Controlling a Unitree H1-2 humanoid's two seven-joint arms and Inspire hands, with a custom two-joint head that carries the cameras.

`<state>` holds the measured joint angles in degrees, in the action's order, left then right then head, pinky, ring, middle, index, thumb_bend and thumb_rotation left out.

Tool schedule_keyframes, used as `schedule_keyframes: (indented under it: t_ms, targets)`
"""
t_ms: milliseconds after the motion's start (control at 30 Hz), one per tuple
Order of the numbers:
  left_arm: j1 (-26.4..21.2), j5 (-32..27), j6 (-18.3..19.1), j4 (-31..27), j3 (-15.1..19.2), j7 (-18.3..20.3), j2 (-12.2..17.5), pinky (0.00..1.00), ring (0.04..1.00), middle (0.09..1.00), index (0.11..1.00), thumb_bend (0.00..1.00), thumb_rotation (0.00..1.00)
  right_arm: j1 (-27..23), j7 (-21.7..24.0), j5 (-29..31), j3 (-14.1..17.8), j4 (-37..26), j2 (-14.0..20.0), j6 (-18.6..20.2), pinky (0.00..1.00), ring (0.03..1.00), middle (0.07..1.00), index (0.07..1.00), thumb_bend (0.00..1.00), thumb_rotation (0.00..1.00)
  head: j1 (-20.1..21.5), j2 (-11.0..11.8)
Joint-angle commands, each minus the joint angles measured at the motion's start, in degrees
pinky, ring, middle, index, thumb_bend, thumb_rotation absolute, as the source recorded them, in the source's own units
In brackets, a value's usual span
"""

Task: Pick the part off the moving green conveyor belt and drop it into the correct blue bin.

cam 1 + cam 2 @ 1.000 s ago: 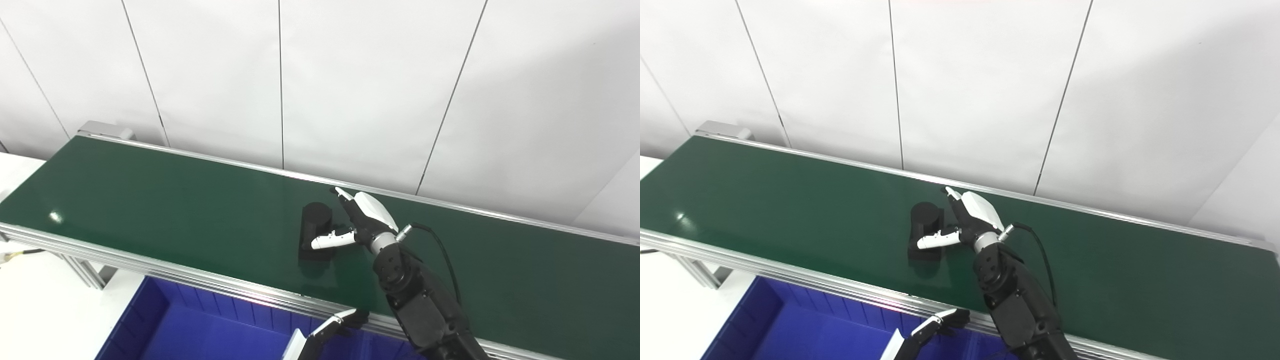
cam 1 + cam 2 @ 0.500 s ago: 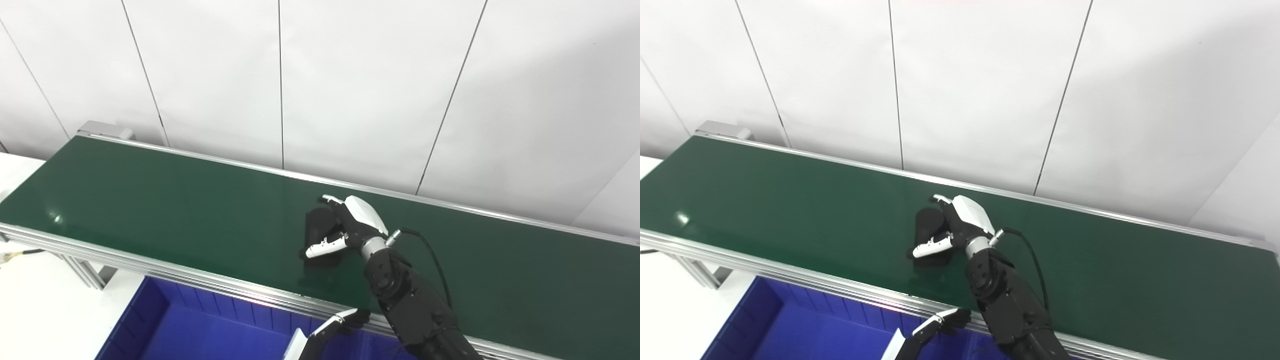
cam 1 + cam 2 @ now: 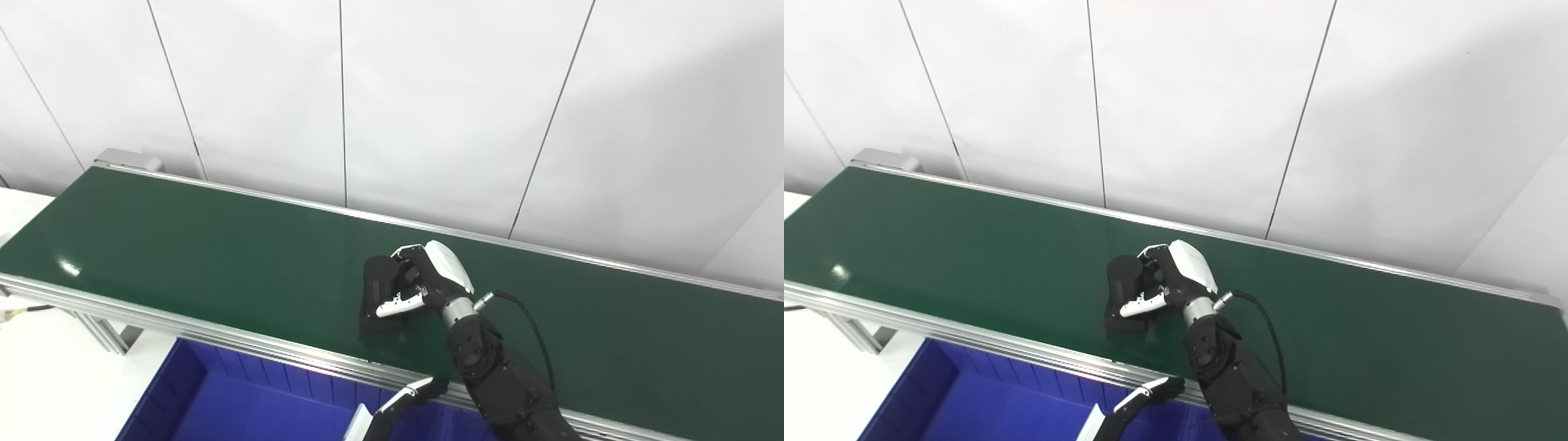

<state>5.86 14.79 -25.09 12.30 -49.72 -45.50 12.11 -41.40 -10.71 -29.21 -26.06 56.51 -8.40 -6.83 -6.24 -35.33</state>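
Fingers (image 3: pixel 409 252) of the right hand (image 3: pixel 429 278) curl around a black part (image 3: pixel 376 294) midway along the green conveyor belt (image 3: pixel 184 245), thumb pressed against its near side. Left hand (image 3: pixel 407 395), fingers loosely spread, hangs over the blue bin (image 3: pixel 245 404) beneath the belt's near edge.

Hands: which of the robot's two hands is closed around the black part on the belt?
The right hand, wrapped around the black part on the green conveyor belt. The left hand waits low over the blue bin.
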Motion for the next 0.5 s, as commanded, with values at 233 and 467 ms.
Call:
schedule_keyframes:
  t_ms: [233,467]
  targets:
    - [-0.1,-1.9,-1.8,-1.8,0.0,-0.7,1.0,0.68,0.761,0.803,0.800,0.80,0.36,2.2,-4.6,-0.6,1.3,-6.4,0.5,-2.5,0.30,0.355,0.469,0.500,0.52,0.00,0.8,-0.4]
    - [0.1,-3.7,-1.8,-2.4,0.5,0.2,1.6,0.65,0.739,0.801,0.799,0.80,0.34,7.5,-5.1,-0.1,3.7,-16.0,2.0,-1.3,0.35,0.409,0.441,0.536,0.52,0.00,1.8,-1.0]
